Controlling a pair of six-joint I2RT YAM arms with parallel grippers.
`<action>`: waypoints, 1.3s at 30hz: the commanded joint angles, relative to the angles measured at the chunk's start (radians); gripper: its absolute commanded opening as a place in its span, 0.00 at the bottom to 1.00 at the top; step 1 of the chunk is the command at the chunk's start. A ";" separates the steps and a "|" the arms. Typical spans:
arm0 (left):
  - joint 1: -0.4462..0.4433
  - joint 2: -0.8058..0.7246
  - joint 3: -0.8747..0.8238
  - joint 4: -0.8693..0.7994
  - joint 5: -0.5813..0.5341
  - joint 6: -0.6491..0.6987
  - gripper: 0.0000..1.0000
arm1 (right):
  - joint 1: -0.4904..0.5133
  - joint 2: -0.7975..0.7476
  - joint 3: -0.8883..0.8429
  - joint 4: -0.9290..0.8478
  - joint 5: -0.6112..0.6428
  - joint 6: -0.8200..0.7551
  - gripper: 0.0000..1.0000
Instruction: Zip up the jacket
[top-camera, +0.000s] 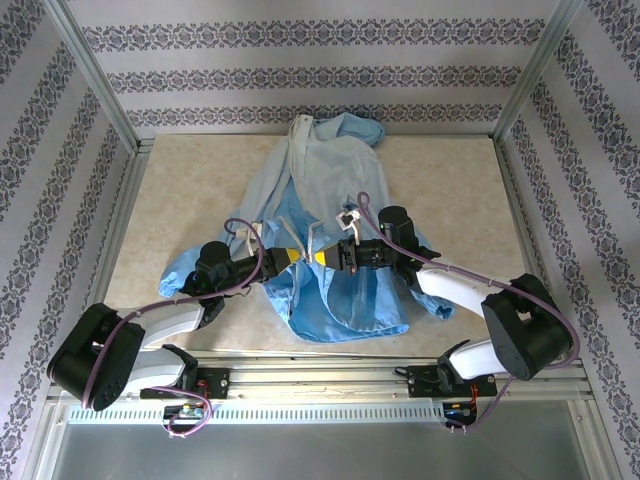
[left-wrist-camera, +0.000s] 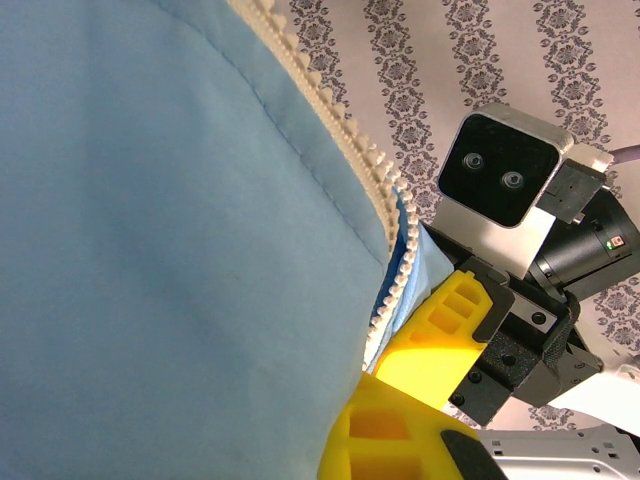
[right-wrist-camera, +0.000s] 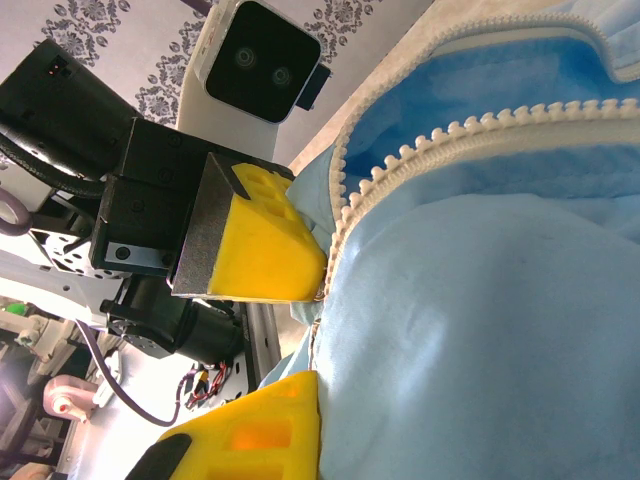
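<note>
At the centre of a pale marbled table (top-camera: 450, 190), the jacket (top-camera: 335, 190) lies spread with its hood (top-camera: 340, 130) toward the far edge. Its fabric is thin, crinkly and light blue, edged by a cream zipper strip (right-wrist-camera: 470, 135) of small blocky teeth. The left gripper (top-camera: 298, 256) and right gripper (top-camera: 328, 258) meet tip to tip at its front opening, each pinched closed on fabric beside the teeth. Their fingers (right-wrist-camera: 262, 240) are hollow-celled yellow plastic wedges on black mounts.
</note>
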 joint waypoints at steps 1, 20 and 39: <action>0.014 0.009 -0.004 0.080 0.002 -0.002 0.00 | -0.011 -0.006 0.006 0.033 -0.015 -0.020 0.00; 0.015 0.032 0.014 0.111 -0.025 -0.010 0.00 | -0.012 -0.004 -0.001 0.038 -0.037 -0.021 0.00; 0.015 0.003 -0.017 0.137 -0.016 -0.029 0.00 | -0.014 0.010 0.008 0.036 -0.015 -0.010 0.00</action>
